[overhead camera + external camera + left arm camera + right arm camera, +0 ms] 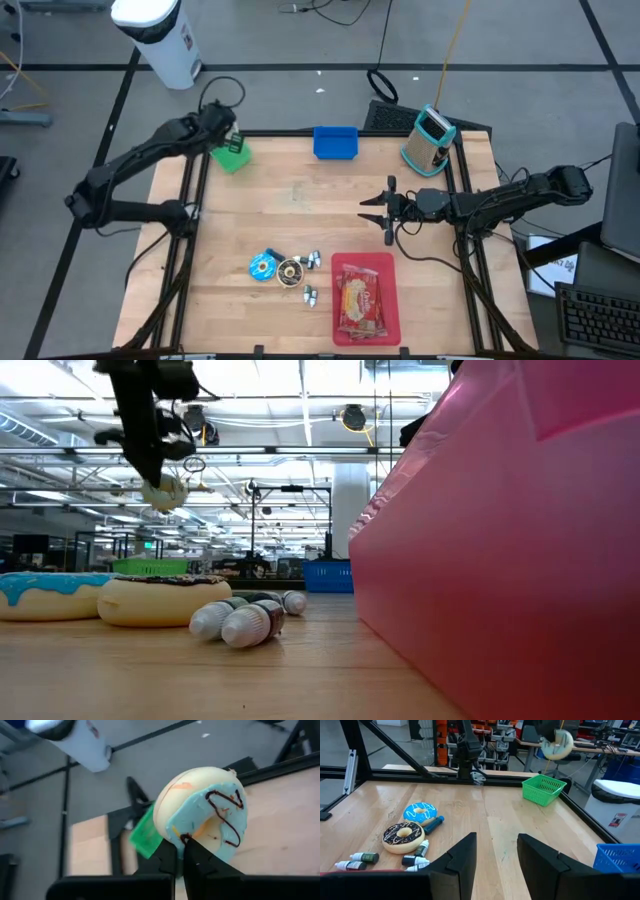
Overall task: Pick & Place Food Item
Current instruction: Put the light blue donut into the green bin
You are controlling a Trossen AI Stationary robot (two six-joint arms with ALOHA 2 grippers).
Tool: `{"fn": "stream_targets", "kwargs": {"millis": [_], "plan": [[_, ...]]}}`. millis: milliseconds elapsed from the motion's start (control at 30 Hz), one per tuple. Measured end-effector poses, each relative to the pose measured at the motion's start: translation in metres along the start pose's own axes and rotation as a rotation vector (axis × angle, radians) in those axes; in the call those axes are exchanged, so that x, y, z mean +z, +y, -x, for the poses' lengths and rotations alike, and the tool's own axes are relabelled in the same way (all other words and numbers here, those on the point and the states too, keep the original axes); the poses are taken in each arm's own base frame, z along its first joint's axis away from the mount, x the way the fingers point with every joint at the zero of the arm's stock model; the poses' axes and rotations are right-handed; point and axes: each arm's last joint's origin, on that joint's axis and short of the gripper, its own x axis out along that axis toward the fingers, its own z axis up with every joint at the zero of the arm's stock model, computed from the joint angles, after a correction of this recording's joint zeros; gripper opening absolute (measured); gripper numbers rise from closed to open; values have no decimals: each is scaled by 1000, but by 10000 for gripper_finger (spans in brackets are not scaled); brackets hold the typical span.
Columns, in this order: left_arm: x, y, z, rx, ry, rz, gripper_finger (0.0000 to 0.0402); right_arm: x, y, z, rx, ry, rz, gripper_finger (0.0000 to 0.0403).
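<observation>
My left gripper [228,133] is at the table's far left corner, shut on a cream doughnut with blue icing and a dark drizzle [205,805]. The doughnut [557,745] hangs in the air above a green basket [545,789], which stands on the table's far left corner [232,155]. In the low view the doughnut [163,490] shows under the dark arm. My right gripper [385,207] stands open and level over the table's right middle, with nothing between its fingers [497,840]. My left gripper pinches the doughnut's rim [181,839] between its two fingers, one on the iced face and one on the plain back. The fingers slant downward. The doughnut stands on edge past the fingertips, lifted clear of the table and the basket.
A blue-iced doughnut [265,267], a chocolate doughnut [291,270] and several small bottles [310,278] lie near the front. A red tray [392,262] with a food packet is front right. A blue basket [335,142] and a teal device [430,138] stand at the far edge.
</observation>
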Motion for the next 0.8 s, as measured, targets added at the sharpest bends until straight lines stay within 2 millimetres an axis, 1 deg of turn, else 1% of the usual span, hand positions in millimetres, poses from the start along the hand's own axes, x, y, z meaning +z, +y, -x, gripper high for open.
{"fn": "stream_targets", "kwargs": {"millis": [100, 200, 333, 533, 800], "plan": [[-3, 3, -23, -15, 30, 16, 13, 0, 0, 0, 0, 0, 0, 130], [-11, 5, -48, -17, 88, 44, 11, 0, 0, 0, 0, 0, -1, 130], [-23, 7, -71, -36, 161, 61, 7, 0, 0, 0, 0, 0, 1, 130], [-26, 1, -83, -32, 207, 56, 21, 0, 0, 0, 0, 0, 2, 130], [-30, -6, -100, -19, 281, 36, 11, 0, 0, 0, 0, 0, 2, 130]]}}
